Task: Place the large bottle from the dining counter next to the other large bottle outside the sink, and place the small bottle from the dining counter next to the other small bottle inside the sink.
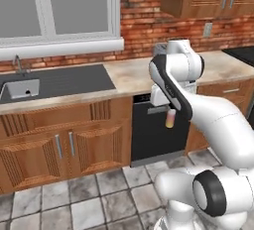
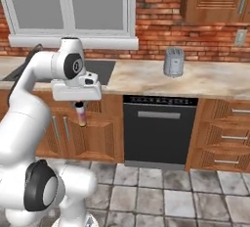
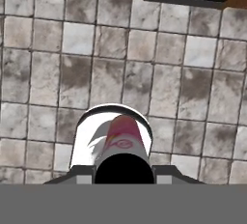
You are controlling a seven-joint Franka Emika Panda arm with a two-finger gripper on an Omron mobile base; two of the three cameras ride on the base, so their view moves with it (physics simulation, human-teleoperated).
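The pincer [image 2: 80,107] hangs below the hand, over the tiled floor [image 3: 58,63] in front of the cabinets, closed to a narrow gap on a small bottle [image 2: 81,116] with a pink and pale body and a dark cap. In the hand view the bottle [image 3: 123,146] points down between the fingertips, its cap nearest the camera. One bottle from the dining side is thus picked up and in carriage, and judging by its size it looks like the small one, meant for the sink [image 1: 21,89]. The sink sits at the far left of the counter [image 1: 131,75], well apart from the bottle [image 1: 170,120], so the placing is not yet done. Whether the large bottle is already settled I cannot tell; no other bottles are clear here. A grey toaster [image 2: 173,62] stands on the counter.
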